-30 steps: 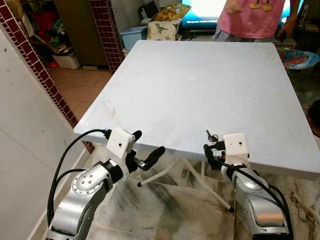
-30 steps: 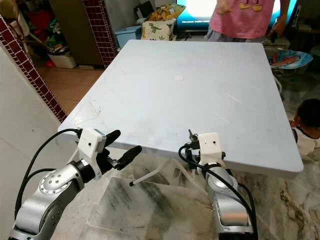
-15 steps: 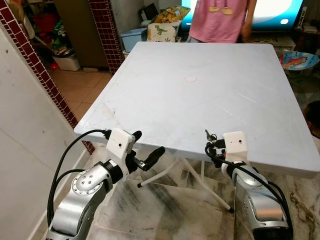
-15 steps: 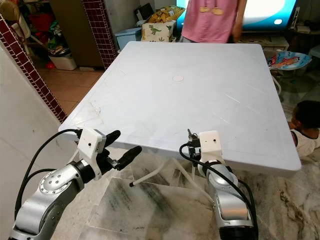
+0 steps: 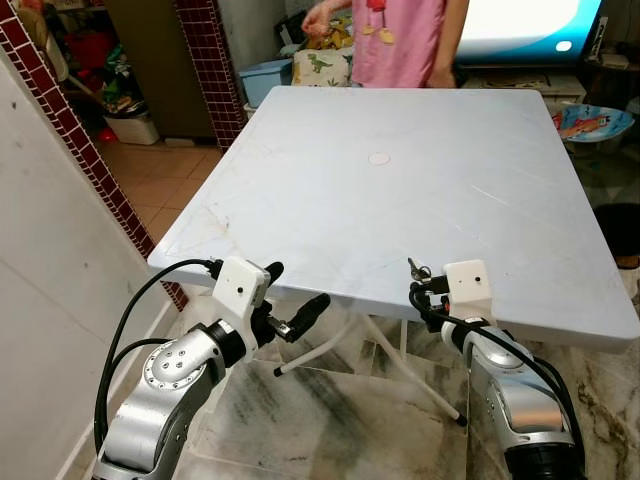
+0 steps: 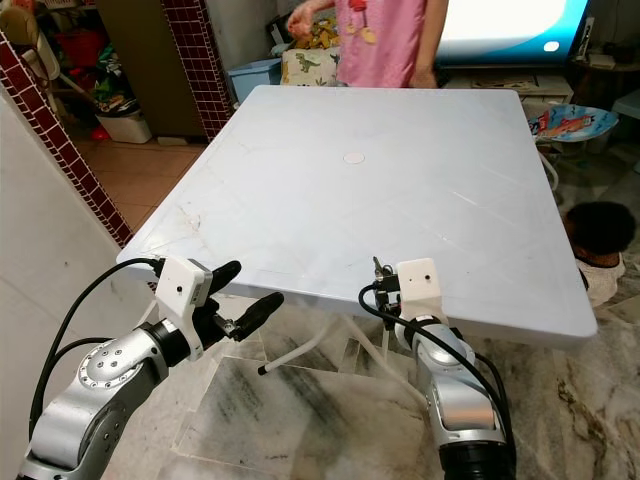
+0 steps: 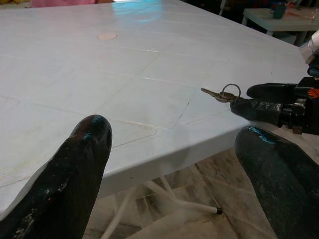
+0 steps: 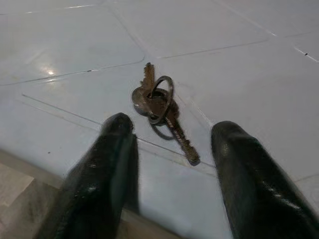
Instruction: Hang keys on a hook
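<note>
The right end effector (image 5: 418, 291) sits in the lower right of the left eye view, at the near edge of the white bench (image 5: 400, 190). Its two black fingers (image 8: 97, 174) are spread apart, with the tips reaching just over the bench edge and nothing held between them. The keys (image 8: 158, 107) lie flat on the bench just ahead of the fingertips, in the middle of the right wrist view: two or so keys on a small metal ring, one long blade pointing back toward the gap between the fingers. The fingers do not touch them. In the left eye view the keys (image 5: 420, 270) show as a small dark bunch right at the near edge of the bench, just beside the white wrist block of the right arm.

The left end effector (image 5: 290, 305) is in the lower left of the left eye view, held a little above and just in front of the near bench edge. Its fingers are also wide apart and empty. In its wrist view the keys (image 7: 223, 94) lie toward the right of the frame, with the right end effector's dark fingers just beside them.

A small round mark (image 5: 379, 158) sits on the bench top toward its middle. At the far side, in the top centre of the frame, stands a person in a pink shirt (image 5: 400, 40). A brick-tiled pillar (image 5: 213, 60) rises in the upper left.
</note>
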Tool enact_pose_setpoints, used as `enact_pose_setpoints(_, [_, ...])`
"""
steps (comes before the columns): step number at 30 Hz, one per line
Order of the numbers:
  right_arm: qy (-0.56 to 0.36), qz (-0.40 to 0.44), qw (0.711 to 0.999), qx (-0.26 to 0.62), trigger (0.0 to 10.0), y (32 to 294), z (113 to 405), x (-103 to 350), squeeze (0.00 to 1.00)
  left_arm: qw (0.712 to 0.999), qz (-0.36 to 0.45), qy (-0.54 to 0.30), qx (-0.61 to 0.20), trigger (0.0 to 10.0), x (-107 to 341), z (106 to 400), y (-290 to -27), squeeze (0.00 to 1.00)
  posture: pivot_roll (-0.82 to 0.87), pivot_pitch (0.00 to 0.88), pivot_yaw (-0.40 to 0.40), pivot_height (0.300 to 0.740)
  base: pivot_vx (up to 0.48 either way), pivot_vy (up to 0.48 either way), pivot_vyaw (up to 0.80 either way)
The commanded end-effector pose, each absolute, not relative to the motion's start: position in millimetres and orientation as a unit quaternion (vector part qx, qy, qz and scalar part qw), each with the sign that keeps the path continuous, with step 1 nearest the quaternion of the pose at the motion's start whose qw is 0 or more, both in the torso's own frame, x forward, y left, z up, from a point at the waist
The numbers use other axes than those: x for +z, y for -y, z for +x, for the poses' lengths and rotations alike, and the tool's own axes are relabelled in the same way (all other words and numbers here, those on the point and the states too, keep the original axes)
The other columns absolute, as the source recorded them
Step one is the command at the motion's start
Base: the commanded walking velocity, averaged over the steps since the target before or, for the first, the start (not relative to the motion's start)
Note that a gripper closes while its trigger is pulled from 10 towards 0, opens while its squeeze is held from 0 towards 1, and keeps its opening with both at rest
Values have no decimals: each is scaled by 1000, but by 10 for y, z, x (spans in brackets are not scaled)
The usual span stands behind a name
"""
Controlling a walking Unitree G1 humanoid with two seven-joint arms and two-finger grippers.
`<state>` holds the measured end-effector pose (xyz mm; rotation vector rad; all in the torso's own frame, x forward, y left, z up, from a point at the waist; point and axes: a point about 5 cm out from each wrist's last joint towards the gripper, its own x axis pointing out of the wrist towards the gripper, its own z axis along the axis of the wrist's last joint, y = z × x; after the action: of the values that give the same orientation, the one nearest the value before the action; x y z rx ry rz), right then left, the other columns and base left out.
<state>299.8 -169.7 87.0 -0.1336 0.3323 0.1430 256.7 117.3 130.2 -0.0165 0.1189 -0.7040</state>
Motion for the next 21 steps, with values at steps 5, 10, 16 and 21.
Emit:
enact_pose_setpoints(5, [-151,-64,983,83,9333,1656,3048,944,0,936,-8,-56,-346,10000,1341,2546,-1221,0,71,34,112,740,0,0,0])
enact_pose_setpoints(10, [-129,-75,985,89,10000,1631,3032,1023,0,937,-7,-58,-346,10000,1337,2535,-1225,0,68,35,115,740,0,0,0])
enact_pose_setpoints(16, [-129,-84,984,95,0,1614,3017,1037,0,935,-7,-59,-350,10000,1333,2535,-1212,0,65,35,117,740,0,0,0])
enact_pose_setpoints(21, [-143,-81,983,83,0,1643,3010,998,0,935,-6,-58,-350,10000,1339,2543,-1208,0,66,33,114,740,0,0,0])
